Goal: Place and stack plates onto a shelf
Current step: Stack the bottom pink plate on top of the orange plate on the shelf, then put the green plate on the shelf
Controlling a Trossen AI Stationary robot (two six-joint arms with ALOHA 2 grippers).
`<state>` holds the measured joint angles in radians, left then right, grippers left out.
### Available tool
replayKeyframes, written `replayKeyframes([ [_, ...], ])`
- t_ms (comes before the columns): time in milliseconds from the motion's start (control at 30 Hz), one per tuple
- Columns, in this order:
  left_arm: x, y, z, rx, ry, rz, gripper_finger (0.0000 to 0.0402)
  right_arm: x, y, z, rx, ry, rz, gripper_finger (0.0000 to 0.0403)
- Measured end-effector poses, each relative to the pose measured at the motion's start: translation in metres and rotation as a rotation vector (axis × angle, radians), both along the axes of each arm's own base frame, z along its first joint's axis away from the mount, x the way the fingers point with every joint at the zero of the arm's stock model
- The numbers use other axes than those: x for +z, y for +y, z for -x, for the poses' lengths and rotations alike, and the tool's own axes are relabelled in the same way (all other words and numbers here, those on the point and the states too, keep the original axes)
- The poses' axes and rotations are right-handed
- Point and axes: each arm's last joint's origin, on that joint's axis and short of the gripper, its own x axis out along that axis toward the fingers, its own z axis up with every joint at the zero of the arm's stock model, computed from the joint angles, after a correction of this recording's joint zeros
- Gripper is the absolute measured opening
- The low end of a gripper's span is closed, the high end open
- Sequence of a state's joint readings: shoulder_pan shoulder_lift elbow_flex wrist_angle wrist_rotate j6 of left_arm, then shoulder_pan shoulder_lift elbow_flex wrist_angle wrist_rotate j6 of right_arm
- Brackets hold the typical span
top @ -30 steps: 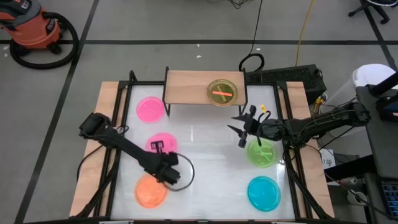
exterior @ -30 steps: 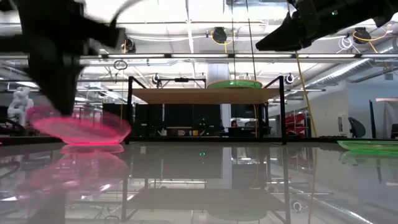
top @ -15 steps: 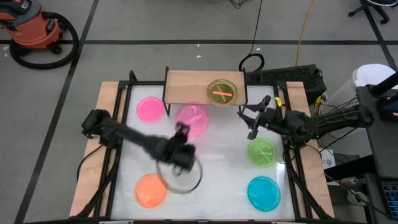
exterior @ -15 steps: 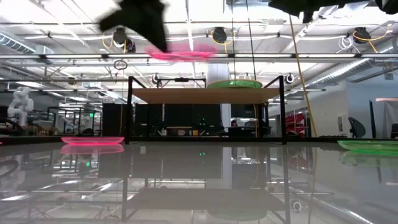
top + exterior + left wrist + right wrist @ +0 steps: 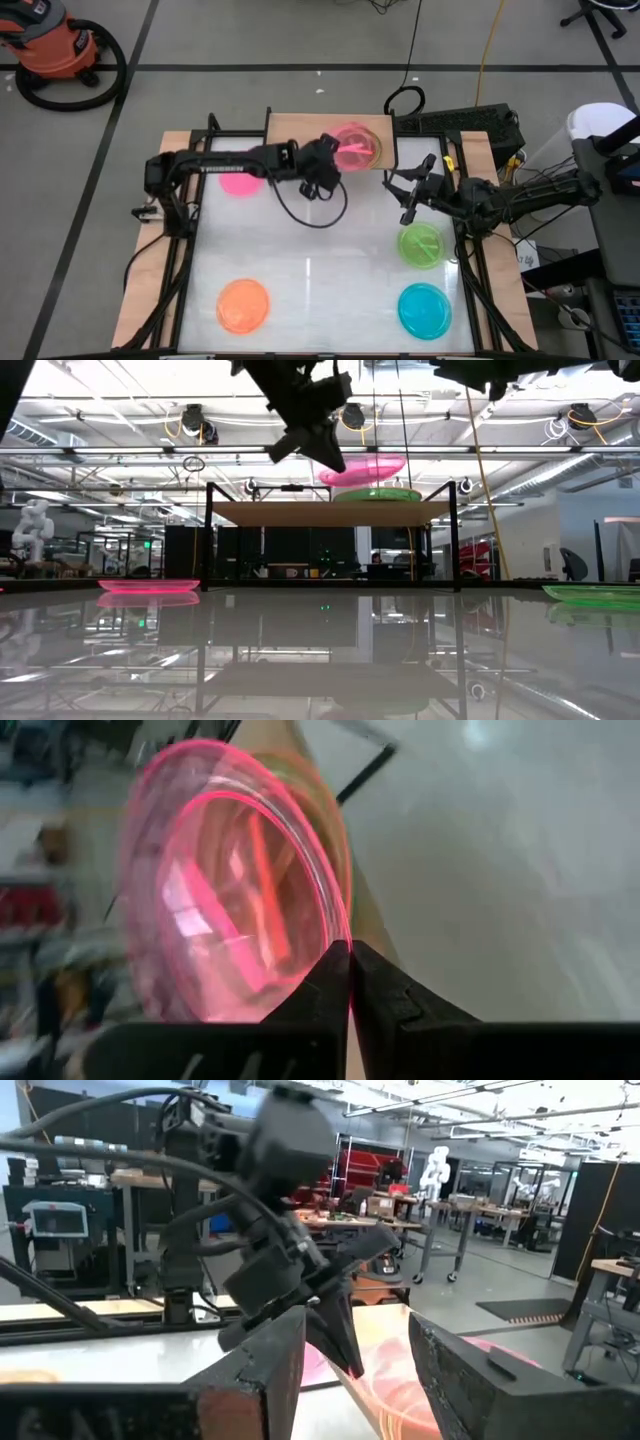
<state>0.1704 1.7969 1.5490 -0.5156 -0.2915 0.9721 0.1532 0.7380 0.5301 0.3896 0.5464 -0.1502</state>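
Now left pincer [image 5: 338, 158] pinched shut on pink plate [image 5: 354, 145] over shelf [image 5: 290, 140], hiding stack; right pincer [image 5: 402, 187] open.

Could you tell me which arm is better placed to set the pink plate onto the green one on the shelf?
Left: its gripper holds the pink plate above the green plate; the right gripper is open, beside the shelf.

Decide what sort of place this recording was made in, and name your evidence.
Probably a robotics lab or workshop: the left gripper works under bare ceiling ducts, with workbenches behind and a shop vacuum on the floor.

Grey floor with dark seams, orange shop vacuum [image 5: 55, 45], ceiling lights [image 5: 352, 415], distant workbenches [image 5: 150, 1185]
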Motion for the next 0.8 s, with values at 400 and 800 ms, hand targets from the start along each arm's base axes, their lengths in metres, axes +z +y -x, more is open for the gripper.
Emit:
replayKeyframes([
  [400,0.002,0.039,-0.001,-0.070,-0.100,0.061,0.0050,0.000,0.000,0.000,-0.006,0.013,0.023,0.0164],
  [800,0.021,0.024,-0.003,-0.022,-0.229,0.049,0.0187,-0.001,0.000,0.000,-0.005,0.020,0.025,0.0164],
])
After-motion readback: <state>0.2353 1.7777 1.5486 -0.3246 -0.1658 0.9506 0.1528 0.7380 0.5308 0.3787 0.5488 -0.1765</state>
